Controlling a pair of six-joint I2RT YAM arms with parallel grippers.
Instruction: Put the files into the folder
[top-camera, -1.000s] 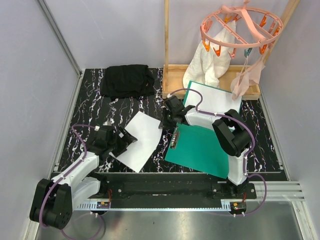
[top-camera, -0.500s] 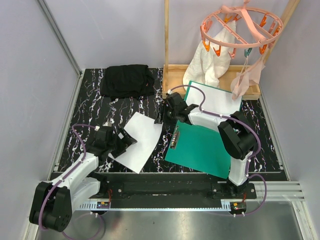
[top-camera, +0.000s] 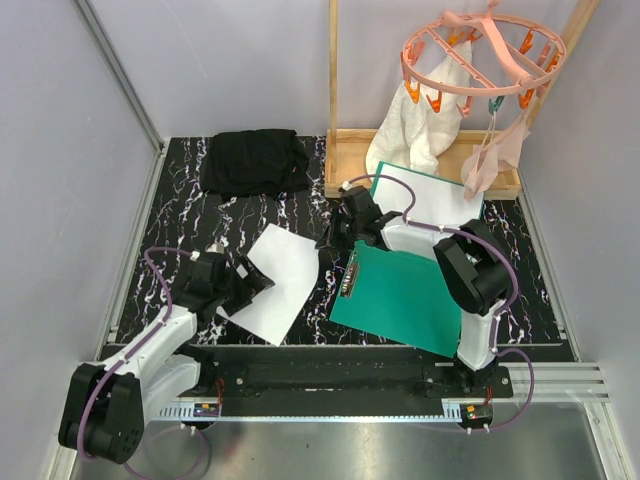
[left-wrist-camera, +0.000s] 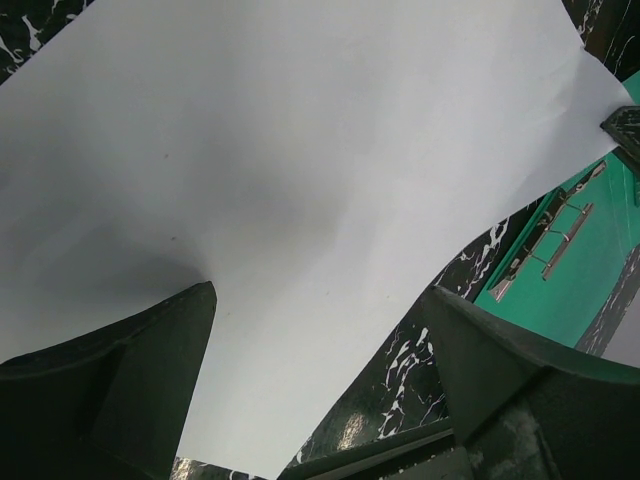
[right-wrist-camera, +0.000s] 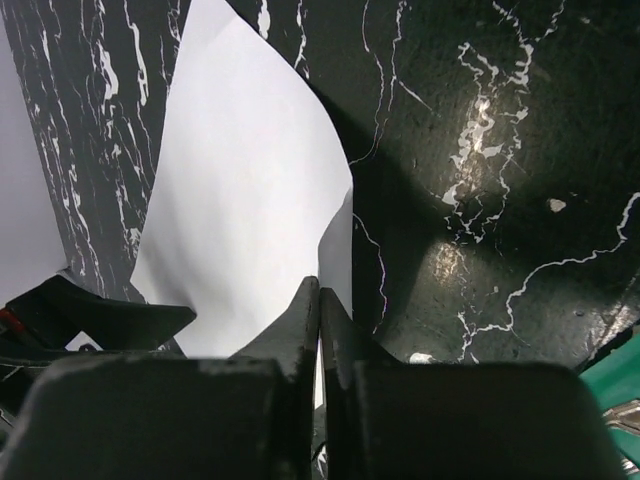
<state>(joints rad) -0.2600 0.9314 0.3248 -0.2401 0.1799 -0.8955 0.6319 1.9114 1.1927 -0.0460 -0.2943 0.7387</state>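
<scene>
Top external view: the teal folder (top-camera: 400, 295) is seen lying open on the black marbled counter (top-camera: 190, 215), in front of the right arm's base. A second sheet (top-camera: 430, 200) rests at the folder's far end, apparently on its other leaf and already placed. A loose sheet (top-camera: 280, 285) lies askew on the counter just left of the folder, one corner near the metal clips (top-camera: 350, 278) but not over them.

The left claw (top-camera: 245, 282) is held wide open, low over the near-left part of the loose sheet. In the left wrist view its fingers (left-wrist-camera: 120, 390) are spread well apart with bare paper between them, and nothing is gripped. The right claw (top-camera: 333, 232) is set at the sheet's far-right corner. In the right wrist view its fingers are pressed almost together, with a thin white sliver between them and the paper's edge curled up toward the tips. The corner therefore appears to be pinched, though the hold looks slight.

The step in hand is judged to be the pickup of the loose sheet by that corner. Next, the corner would need to be raised gently and the sheet drawn rightward over the folder. It should be kept flat enough not to crease or slip, and then released inside.
</scene>
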